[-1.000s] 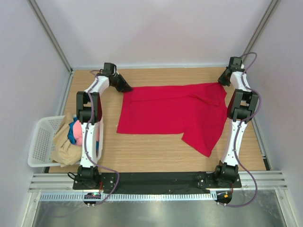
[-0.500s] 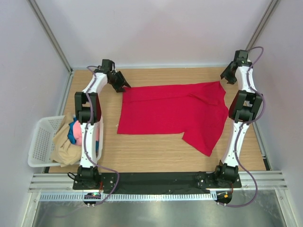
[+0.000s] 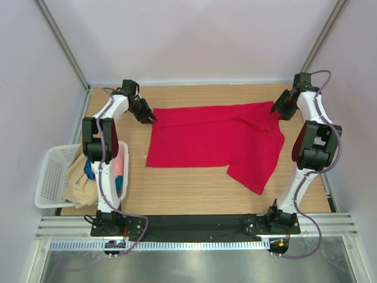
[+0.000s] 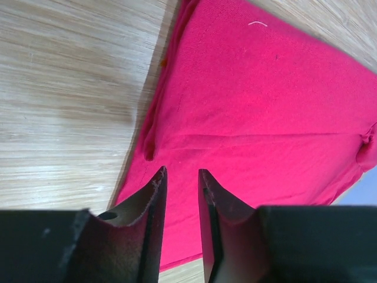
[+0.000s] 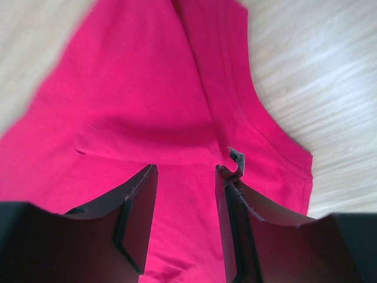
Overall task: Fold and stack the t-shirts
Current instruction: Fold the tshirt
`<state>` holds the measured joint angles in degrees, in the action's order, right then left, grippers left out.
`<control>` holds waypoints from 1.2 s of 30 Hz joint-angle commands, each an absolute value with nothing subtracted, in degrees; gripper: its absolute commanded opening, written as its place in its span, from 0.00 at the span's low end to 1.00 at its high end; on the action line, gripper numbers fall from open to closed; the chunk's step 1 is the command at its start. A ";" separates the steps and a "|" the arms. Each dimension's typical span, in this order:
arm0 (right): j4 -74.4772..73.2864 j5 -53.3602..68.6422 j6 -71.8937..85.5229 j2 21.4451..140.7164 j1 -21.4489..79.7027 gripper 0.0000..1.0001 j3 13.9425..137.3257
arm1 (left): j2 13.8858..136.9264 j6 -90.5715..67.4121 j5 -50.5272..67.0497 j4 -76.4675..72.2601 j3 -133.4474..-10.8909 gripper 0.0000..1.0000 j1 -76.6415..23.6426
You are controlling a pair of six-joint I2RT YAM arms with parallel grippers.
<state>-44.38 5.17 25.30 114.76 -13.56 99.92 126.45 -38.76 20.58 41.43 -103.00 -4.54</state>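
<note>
A bright red t-shirt [image 3: 215,138] lies spread flat on the wooden table, with one flap reaching toward the front right. My left gripper [image 3: 150,116] is at its far left corner, open and just above the cloth in the left wrist view [image 4: 179,171], with the red t-shirt [image 4: 259,112] under it. My right gripper [image 3: 275,110] is at the far right corner, open over the collar area of the red t-shirt [image 5: 147,88] in the right wrist view [image 5: 185,168]. Neither holds cloth. Beige [image 3: 79,183], blue [image 3: 88,168] and pink [image 3: 119,168] t-shirts lie bunched in the basket.
A white plastic mesh basket [image 3: 50,177] stands on the table's front left corner, beside the left arm. Walls and metal posts close in the table at the back and sides. Bare wood [image 3: 188,188] shows in front of the red shirt.
Both arms have swung outward, elbows toward the side walls. Both grippers stay near the shirt's far corners; the right one has risen. The shirt has not visibly moved.
</note>
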 commanded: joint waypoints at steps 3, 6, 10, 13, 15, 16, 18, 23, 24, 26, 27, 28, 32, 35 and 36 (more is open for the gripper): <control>-43.94 7.91 21.36 113.55 -13.27 0.50 96.07 | 128.93 -39.20 22.85 40.34 -106.60 0.28 -5.36; -44.21 8.44 20.22 114.17 -13.27 0.50 95.01 | 131.82 -39.11 22.41 42.53 -109.33 0.28 -5.89; -42.54 9.40 19.51 115.13 -13.27 0.50 93.26 | 133.42 -38.24 20.83 44.29 -110.56 0.26 -5.89; -41.84 9.93 19.78 116.19 -13.27 0.47 92.38 | 134.12 -37.71 20.13 45.17 -111.53 0.26 -5.89; -41.31 10.20 19.69 116.63 -13.27 0.47 91.85 | 134.47 -37.44 19.69 45.44 -111.71 0.26 -5.89; -40.44 10.11 19.60 116.89 -13.27 0.46 91.15 | 134.82 -37.35 19.86 45.44 -111.97 0.26 -5.89; -39.82 10.11 19.42 117.24 -13.27 0.46 90.70 | 135.52 -37.00 19.78 46.57 -112.76 0.26 -5.89; -39.03 9.67 18.81 118.30 -13.27 0.45 90.53 | 134.92 -35.69 18.72 48.08 -113.38 0.34 -5.89; -38.94 9.58 18.72 118.39 -13.27 0.45 90.44 | 134.13 -35.34 17.42 47.47 -112.77 0.37 -5.89; -38.93 9.32 18.46 118.56 -13.27 0.45 90.53 | 130.63 -35.33 15.65 45.98 -109.80 0.47 -5.89; -39.02 9.32 18.46 118.65 -13.18 0.45 90.70 | 129.65 -35.25 14.77 45.36 -109.08 0.48 -5.89; -39.02 9.32 18.46 118.65 -13.27 0.45 90.79 | 128.68 -35.24 13.90 45.09 -108.46 0.50 -5.89; -38.85 9.49 18.46 118.92 -13.27 0.45 91.32 | 126.39 -35.77 11.26 44.74 -105.92 0.48 -5.98; -38.94 9.67 18.54 119.00 -13.27 0.45 91.32 | 124.90 -36.47 9.24 43.87 -104.16 0.45 -6.15; -38.94 9.67 18.46 119.00 -13.27 0.45 91.32 | 123.76 -36.47 8.27 43.51 -103.28 0.45 -6.33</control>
<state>-40.25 9.21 19.33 119.31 -13.50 90.28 128.88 -36.86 12.53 45.08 -104.97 -6.11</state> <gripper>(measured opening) 0.454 0.456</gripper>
